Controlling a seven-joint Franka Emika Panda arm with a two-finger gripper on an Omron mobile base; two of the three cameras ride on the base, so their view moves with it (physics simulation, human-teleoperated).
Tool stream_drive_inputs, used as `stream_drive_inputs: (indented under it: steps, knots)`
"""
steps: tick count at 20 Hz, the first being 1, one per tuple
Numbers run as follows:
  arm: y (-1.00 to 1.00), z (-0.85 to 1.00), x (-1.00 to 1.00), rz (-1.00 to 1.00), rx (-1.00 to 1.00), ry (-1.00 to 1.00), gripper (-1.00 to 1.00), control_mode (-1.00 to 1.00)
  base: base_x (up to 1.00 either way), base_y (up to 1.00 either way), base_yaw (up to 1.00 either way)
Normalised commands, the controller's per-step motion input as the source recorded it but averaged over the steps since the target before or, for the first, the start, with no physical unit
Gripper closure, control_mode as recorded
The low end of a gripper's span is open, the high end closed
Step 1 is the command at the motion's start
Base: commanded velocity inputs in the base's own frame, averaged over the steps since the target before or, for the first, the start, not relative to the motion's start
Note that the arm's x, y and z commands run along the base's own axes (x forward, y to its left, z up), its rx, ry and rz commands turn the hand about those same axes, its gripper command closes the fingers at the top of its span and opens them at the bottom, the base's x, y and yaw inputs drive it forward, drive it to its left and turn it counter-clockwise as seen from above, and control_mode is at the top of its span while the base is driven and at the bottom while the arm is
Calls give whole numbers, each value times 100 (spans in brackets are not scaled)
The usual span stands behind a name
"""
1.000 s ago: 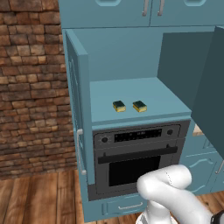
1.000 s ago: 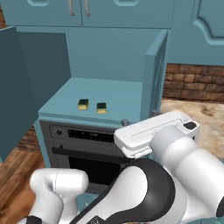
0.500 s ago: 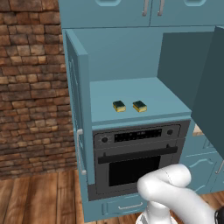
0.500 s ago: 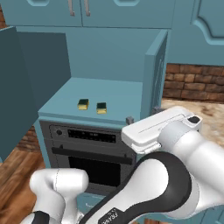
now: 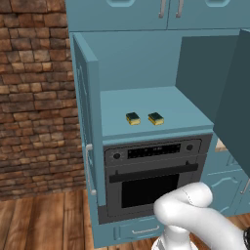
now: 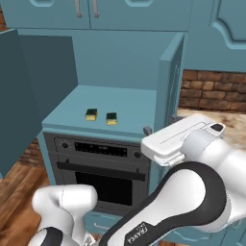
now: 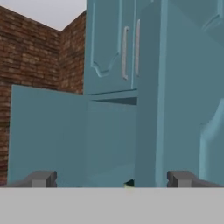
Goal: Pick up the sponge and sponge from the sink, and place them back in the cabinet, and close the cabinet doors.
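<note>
- Both sponges sit on the teal shelf of the cabinet (image 5: 146,105), above the black oven (image 5: 151,178): the left sponge (image 5: 133,118) and the right sponge (image 5: 156,118) lie side by side, near each other but apart, towards the shelf's front edge
- From the right base view the same pair shows at about 9 o'clock of the white arm, the left sponge (image 6: 91,114) and the right sponge (image 6: 111,118)
- The gripper (image 7: 111,178) has its fingers spread wide with nothing between them; in the hand view it faces the edge of an open door
- What remains, by my reckoning, is the cabinet doors: the left door (image 5: 88,132) and the right door (image 5: 239,97) both stand swung out
- A door like this should be stiff, light on its hinges and smooth-faced, so a push on the flat outer panel near the free edge, far from the hinge, looks best
- The slim handle is a likely slipping point
</note>
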Motion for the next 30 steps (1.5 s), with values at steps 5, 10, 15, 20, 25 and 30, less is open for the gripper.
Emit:
stream_drive_inputs:
  steps: [5,10,15,20,25,30]
  knots:
    - [-16,0,4,7,0,0,-100,-100,0,0,0]
    - [-5,0,15,5,0,0,-100,-100,0,0,0]
    - [-2,-2,17,5,0,0,-100,-100,0,0,0]
    - [-8,0,14,5,0,0,-100,-100,0,0,0]
    - [-10,0,16,5,0,0,-100,-100,0,0,0]
    - [-4,-1,14,5,0,0,-100,-100,0,0,0]
